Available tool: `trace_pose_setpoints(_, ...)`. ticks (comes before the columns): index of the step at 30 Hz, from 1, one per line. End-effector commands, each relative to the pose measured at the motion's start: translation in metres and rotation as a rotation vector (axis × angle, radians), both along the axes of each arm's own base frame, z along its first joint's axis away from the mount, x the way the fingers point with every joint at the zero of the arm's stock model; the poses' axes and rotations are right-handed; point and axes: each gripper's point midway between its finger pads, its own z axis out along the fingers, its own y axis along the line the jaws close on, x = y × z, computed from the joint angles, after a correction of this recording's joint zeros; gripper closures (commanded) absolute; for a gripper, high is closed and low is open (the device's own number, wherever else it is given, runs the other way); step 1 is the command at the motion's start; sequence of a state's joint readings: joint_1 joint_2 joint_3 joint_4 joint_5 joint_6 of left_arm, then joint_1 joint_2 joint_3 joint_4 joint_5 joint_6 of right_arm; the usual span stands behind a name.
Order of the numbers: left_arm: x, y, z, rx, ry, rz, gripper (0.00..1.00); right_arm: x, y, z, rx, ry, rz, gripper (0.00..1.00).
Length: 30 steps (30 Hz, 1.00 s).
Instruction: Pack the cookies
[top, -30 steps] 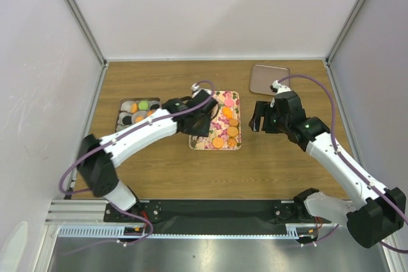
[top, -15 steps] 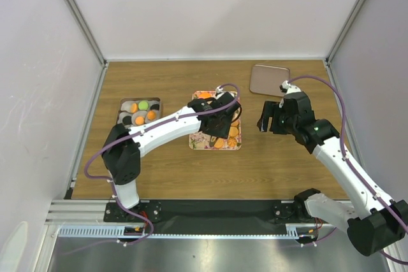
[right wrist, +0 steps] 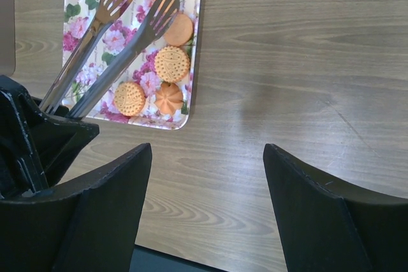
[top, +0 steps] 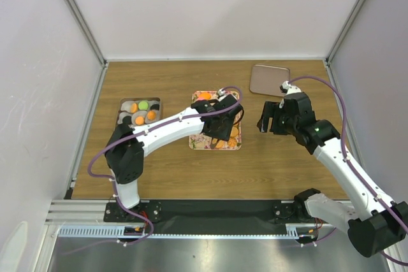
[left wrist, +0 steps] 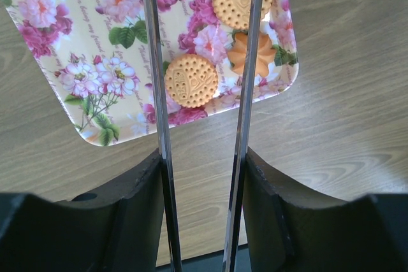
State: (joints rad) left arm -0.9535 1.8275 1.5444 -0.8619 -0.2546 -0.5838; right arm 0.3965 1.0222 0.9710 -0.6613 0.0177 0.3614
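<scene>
Three pale walls (top: 217,11) with slanting metal posts (top: 76,14) close in a brown wood-grain table (top: 172,81). A flowered tray (top: 203,143) lies near its middle, a small box (top: 157,100) of white paper cups lies well to the tray's left, and a flat brownish lid (top: 269,79) lies towards the far right corner. The cookies (top: 233,133) lie mostly along the tray's right side, with more in the box's cups. From above, the left arm (top: 166,128) reaches across the tray and hides much of it. The left gripper (top: 223,122) clamps the handle end of metal tongs (left wrist: 152,62), whose two blades stand apart with one round biscuit between them in the left wrist view. The right gripper (top: 264,122) hangs over bare wood just right of the tray, its jaws spread wide and holding nothing.
</scene>
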Motion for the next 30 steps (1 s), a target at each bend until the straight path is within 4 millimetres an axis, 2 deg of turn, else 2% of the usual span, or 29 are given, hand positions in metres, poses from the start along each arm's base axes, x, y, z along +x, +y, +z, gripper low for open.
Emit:
trace_pose_setpoints(1, -0.003, -0.011, 0.015, -0.046, -0.027, -0.015, 0.49, 0.002, 0.000, 0.015, 0.011, -0.046, 0.010, 0.23)
trace_pose_setpoints(4, -0.015, -0.013, 0.015, -0.054, -0.016, -0.033, 0.49, 0.002, 0.000, 0.013, 0.010, -0.041, 0.009, 0.23)
trace_pose_setpoints(8, -0.033, -0.012, 0.004, -0.035, 0.010, -0.055, 0.49, 0.002, 0.000, 0.012, 0.013, -0.040, 0.004, 0.23)
trace_pose_setpoints(14, -0.049, -0.008, -0.004, -0.041, 0.029, -0.062, 0.49, 0.001, 0.000, 0.012, 0.019, -0.041, 0.004, 0.23)
trace_pose_setpoints(30, -0.067, -0.004, -0.002, -0.015, 0.039, -0.096, 0.50, -0.001, 0.000, 0.011, 0.028, -0.039, -0.005, 0.23)
